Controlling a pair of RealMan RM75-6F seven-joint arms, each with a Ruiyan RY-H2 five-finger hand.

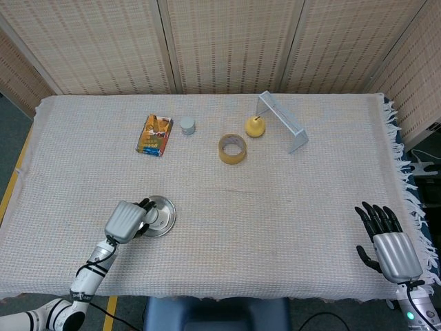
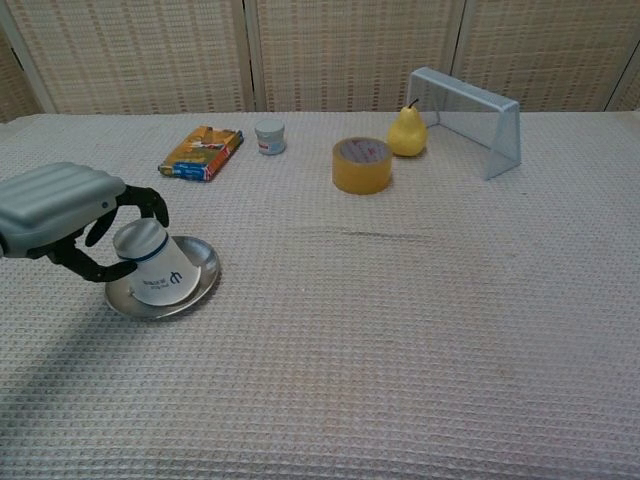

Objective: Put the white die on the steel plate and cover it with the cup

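Our left hand [image 2: 60, 215] sits low at the near left, back upward, its dark fingers [image 2: 140, 205] curled around the upturned cup [image 2: 150, 265], gripping it. Our right hand [image 1: 389, 245] rests at the near right edge, back up, fingers spread, holding nothing.

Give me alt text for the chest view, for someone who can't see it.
The robot's left hand grips an upside-down white cup on a steel plate at the left of a cloth-covered table. Farther back lie a snack packet, small jar, tape roll, pear and small goal frame.
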